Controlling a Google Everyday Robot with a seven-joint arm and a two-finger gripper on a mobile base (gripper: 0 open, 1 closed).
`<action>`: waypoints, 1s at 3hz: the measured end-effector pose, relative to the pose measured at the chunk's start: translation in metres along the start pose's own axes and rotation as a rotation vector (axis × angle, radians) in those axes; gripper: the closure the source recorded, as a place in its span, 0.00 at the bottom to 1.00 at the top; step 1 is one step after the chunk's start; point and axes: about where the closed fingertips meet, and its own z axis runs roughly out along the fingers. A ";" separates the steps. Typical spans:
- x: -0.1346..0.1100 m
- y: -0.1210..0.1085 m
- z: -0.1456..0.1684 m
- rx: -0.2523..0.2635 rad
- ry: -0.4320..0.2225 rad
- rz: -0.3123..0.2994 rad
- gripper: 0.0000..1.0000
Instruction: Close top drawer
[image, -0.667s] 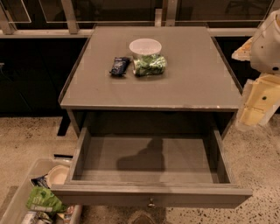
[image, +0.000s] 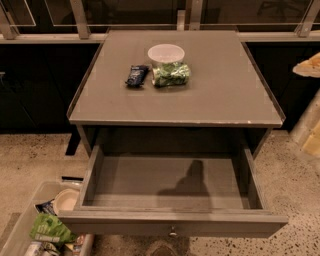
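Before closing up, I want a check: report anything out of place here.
Only the top drawer stands out: pulled wide open and empty. Nothing on the table looks spilled. The pincer is only partly in view at the right edge.

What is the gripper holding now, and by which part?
Cannot be told: the gripper is only partly in view at right, clear of the top drawer.
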 end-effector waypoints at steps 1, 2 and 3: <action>0.045 0.014 0.000 0.021 -0.048 0.069 0.00; 0.077 0.047 0.022 -0.009 -0.121 0.093 0.00; 0.087 0.103 0.066 -0.133 -0.257 0.074 0.00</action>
